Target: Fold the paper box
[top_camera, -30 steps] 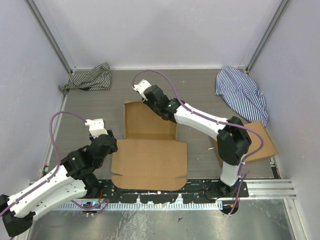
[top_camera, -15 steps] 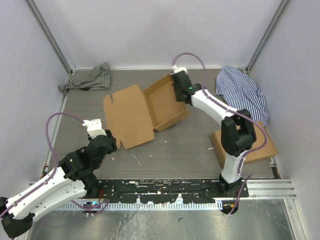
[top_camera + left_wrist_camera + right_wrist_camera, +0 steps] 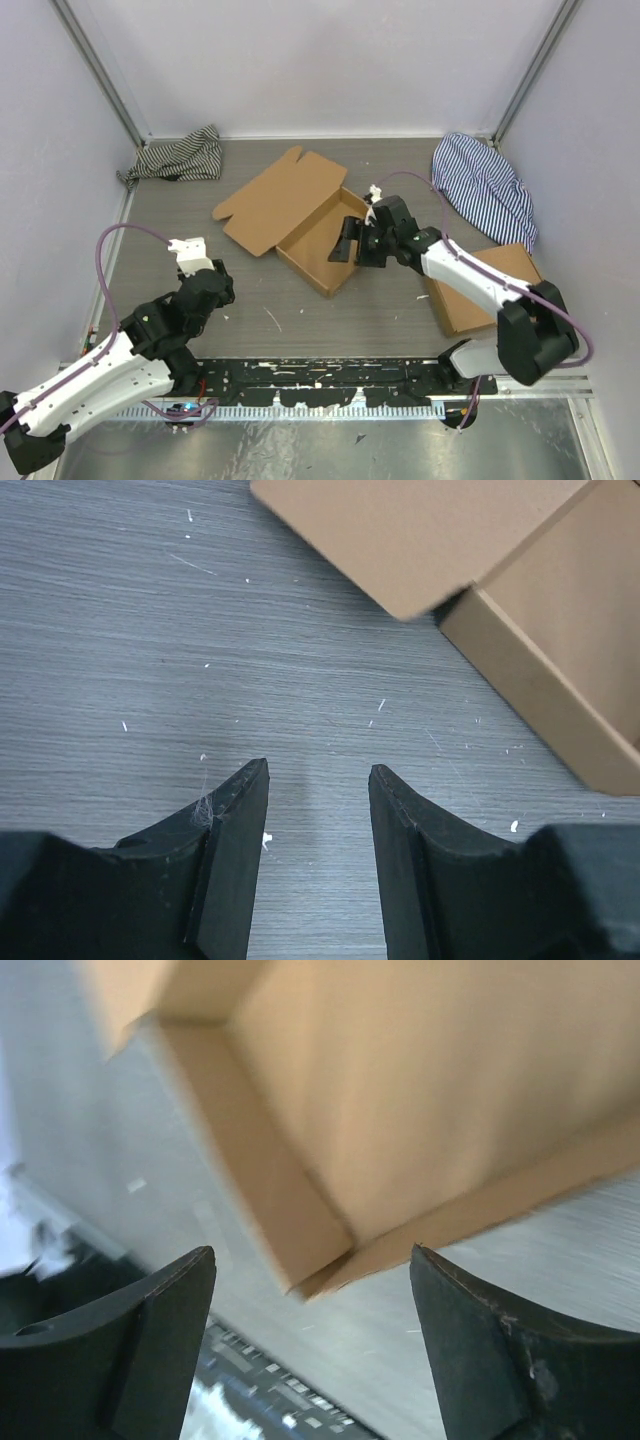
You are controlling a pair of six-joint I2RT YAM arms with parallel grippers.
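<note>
Paper box point(image 3: 318, 243) mid-table, tray formed, lid flap lying open toward 10 o'clock. Right gripper point(image 3: 347, 241) at tray's 3 o'clock wall, jaws spread wide, gripping nothing (wrist view blurred). Left gripper point(image 3: 318, 766) at 7 o'clock from box, over table point(image 3: 150, 630), jaws partly apart, empty.

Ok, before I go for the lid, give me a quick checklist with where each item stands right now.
1. The right claw is open and empty: ok, jaws spread near the paper box.
2. The left claw is open and empty: ok, over bare table.
3. Tray walls standing: ok.
4. The lid is shut: not ok, it lies open toward the far left.
5. Lid tabs undamaged: cannot tell.
6. Box apart from the flat cardboard stack: ok.
</note>
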